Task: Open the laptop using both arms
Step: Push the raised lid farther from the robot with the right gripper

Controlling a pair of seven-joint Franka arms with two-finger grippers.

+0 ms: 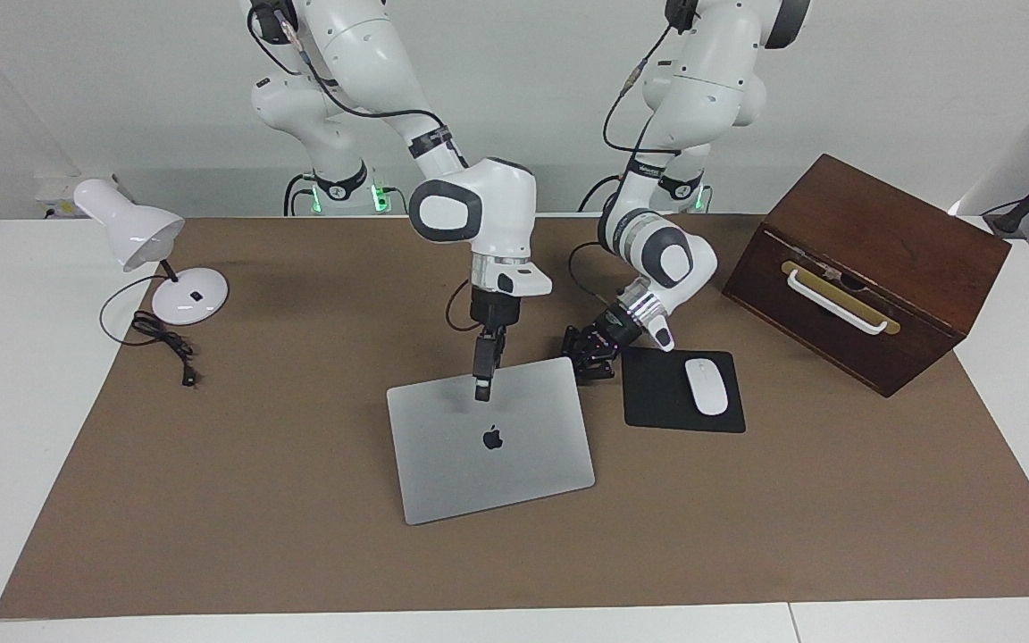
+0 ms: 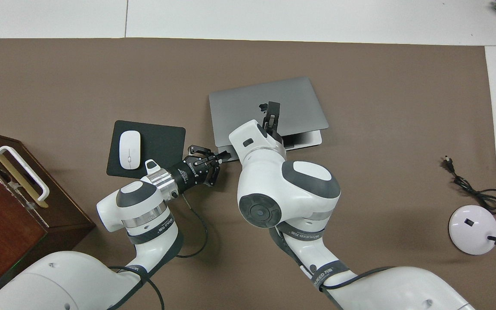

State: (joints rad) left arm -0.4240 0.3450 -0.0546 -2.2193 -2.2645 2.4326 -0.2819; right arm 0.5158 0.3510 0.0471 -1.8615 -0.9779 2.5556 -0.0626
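Note:
The silver-grey laptop (image 1: 497, 446) lies on the brown mat with the dark apple logo on its lid. In the overhead view the lid (image 2: 269, 94) stands slightly raised at its robot-side edge, and a strip of the base (image 2: 310, 140) shows under it. My right gripper (image 1: 482, 391) points down at a slant onto the lid near that edge, with its fingers close together; it also shows in the overhead view (image 2: 272, 113). My left gripper (image 1: 588, 359) is low and open at the laptop's robot-side corner toward the left arm's end, and shows in the overhead view (image 2: 214, 163).
A black mouse pad (image 1: 657, 406) with a white mouse (image 1: 706, 386) lies beside the laptop toward the left arm's end. A dark wooden box (image 1: 867, 268) with a white handle stands past it. A white desk lamp (image 1: 144, 241) and its cable stand at the right arm's end.

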